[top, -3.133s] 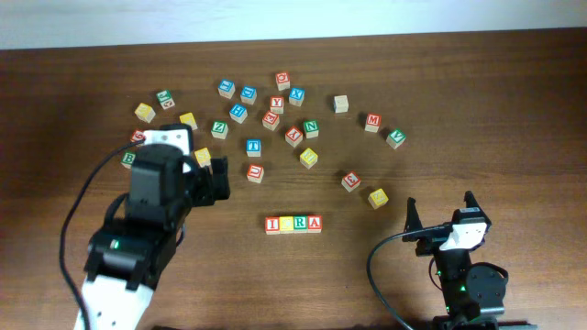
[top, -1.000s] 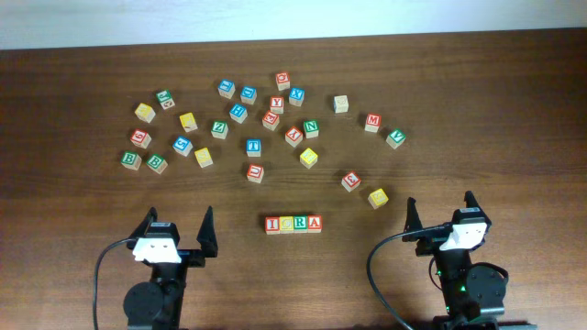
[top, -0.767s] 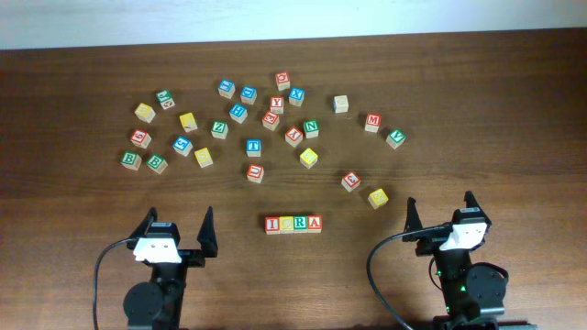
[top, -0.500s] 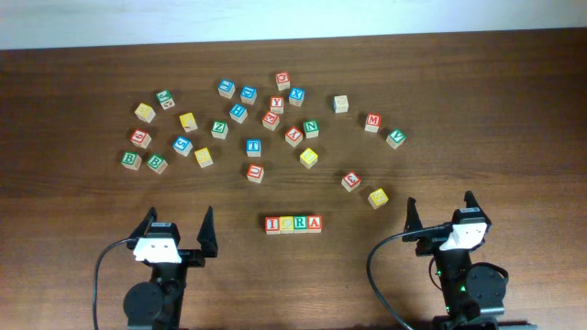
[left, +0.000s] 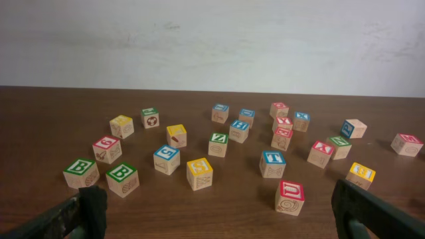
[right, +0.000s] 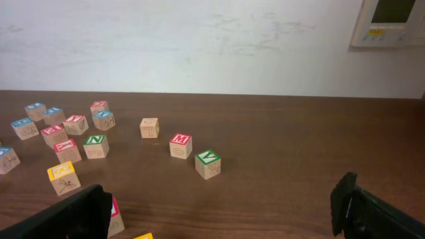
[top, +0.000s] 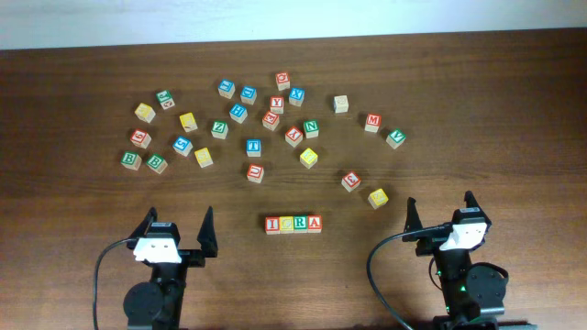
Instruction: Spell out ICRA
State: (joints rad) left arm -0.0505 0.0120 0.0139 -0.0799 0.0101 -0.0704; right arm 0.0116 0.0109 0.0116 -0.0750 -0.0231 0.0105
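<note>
Spelling ICRA: four-block row lying on the table, near its front edge, between the two arms; blocks side by side and touching, reading I, C, R, A from left to right in the overhead view.
Row colours: red at both ends; middle two too small to tell.
Left gripper: spread wide, holding nothing, parked at the front left, well apart from the row.
Right gripper: spread wide, holding nothing, parked at the front right, well apart from the row.
Loose blocks: scattered across the middle and back of the table, none touching the row.
Nearest to the row: red U block behind its left end; red block and yellow block behind and to its right.
Left wrist view: two green B blocks just beside each other at near left.
Right wrist view: red M block and green V block near each other; plain wooden block farther back.
Background: white wall; pale wall panel at upper right.
</note>
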